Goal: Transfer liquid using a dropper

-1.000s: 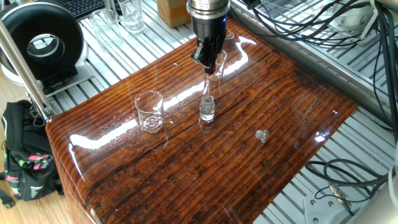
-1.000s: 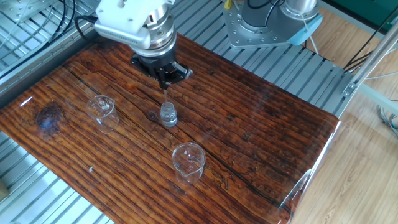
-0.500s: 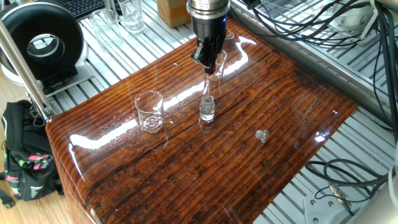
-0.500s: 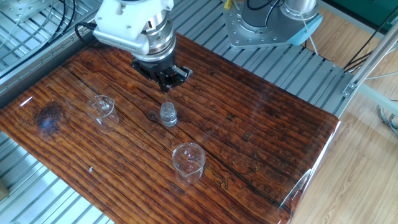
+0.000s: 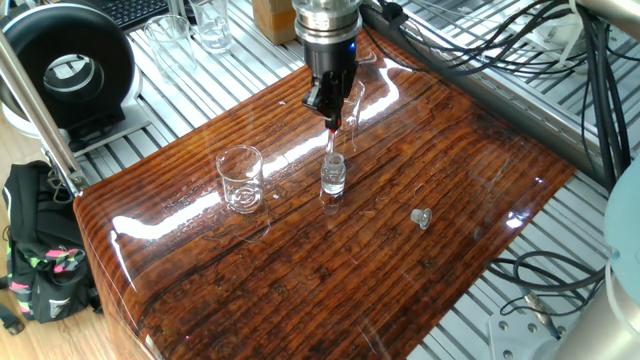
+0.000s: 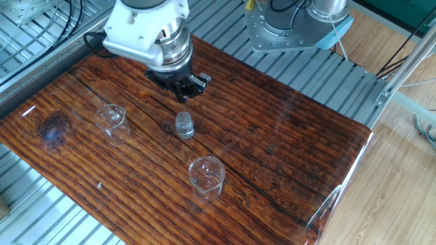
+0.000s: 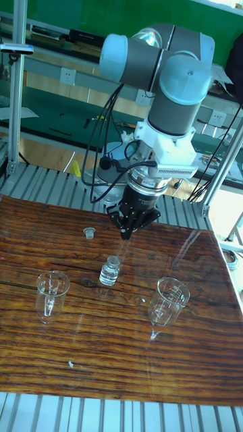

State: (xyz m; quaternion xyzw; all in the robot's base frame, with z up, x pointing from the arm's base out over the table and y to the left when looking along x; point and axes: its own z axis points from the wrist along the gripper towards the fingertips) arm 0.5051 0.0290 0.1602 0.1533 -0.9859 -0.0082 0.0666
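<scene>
Gripper (image 5: 330,108), upper centre of frame: fingers closed on dropper (image 5: 329,143), tip just above vial (image 5: 333,176). Step: probably drawing up liquid. Next: likely carry to a beaker (image 5: 240,178), left.

From my console, the wooden board (image 5: 400,260) lies on the slatted metal table (image 6: 41,224), and near the board's middle stands the small vial (image 5: 333,176). My gripper (image 5: 328,103) hangs directly above it, the dropper (image 5: 331,140) pointing down from its fingers with the tip just over the vial's mouth (I cannot tell whether it dips inside). In one fixed view a beaker (image 5: 240,178) stands left of the vial, apart from it, and a second beaker (image 5: 353,100) stands behind the gripper. A small cap (image 5: 421,217) lies on the board to the vial's right. In the tall fixed view the beakers (image 7: 52,291) (image 7: 169,300) flank the vial (image 7: 109,271).
</scene>
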